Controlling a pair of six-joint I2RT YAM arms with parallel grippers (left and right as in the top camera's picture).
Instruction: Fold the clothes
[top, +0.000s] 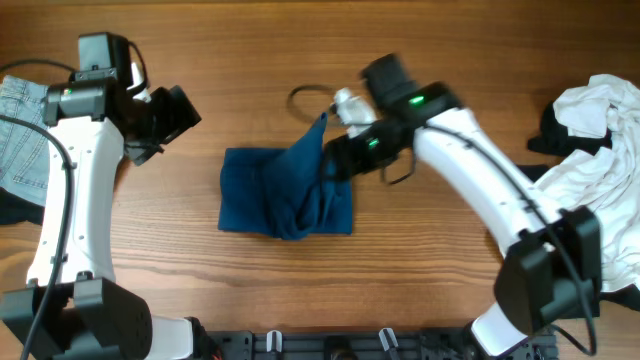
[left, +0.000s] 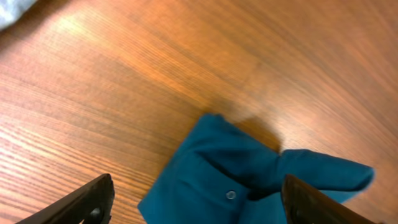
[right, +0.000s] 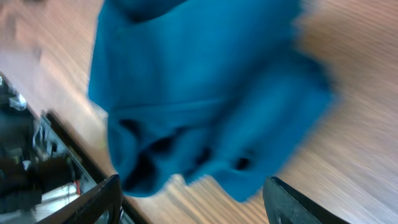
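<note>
A dark blue garment (top: 285, 195) lies bunched in the middle of the wooden table, with one corner standing up in a peak at its upper right. My right gripper (top: 340, 155) is right beside that peak. In the right wrist view its jaws (right: 193, 183) are partly open, with the blurred blue cloth (right: 199, 93) beyond them and nothing between them. My left gripper (top: 178, 118) is open and empty, left of and apart from the garment. In the left wrist view its jaws (left: 196, 182) frame the garment's buttoned edge (left: 249, 180) below.
Folded jeans (top: 20, 130) lie at the left edge. A pile of white clothes (top: 600, 130) with a black piece (top: 550, 130) fills the right edge. A thin black cable loop (top: 305, 92) hangs from my right wrist. A metal rail (top: 330, 345) runs along the front edge.
</note>
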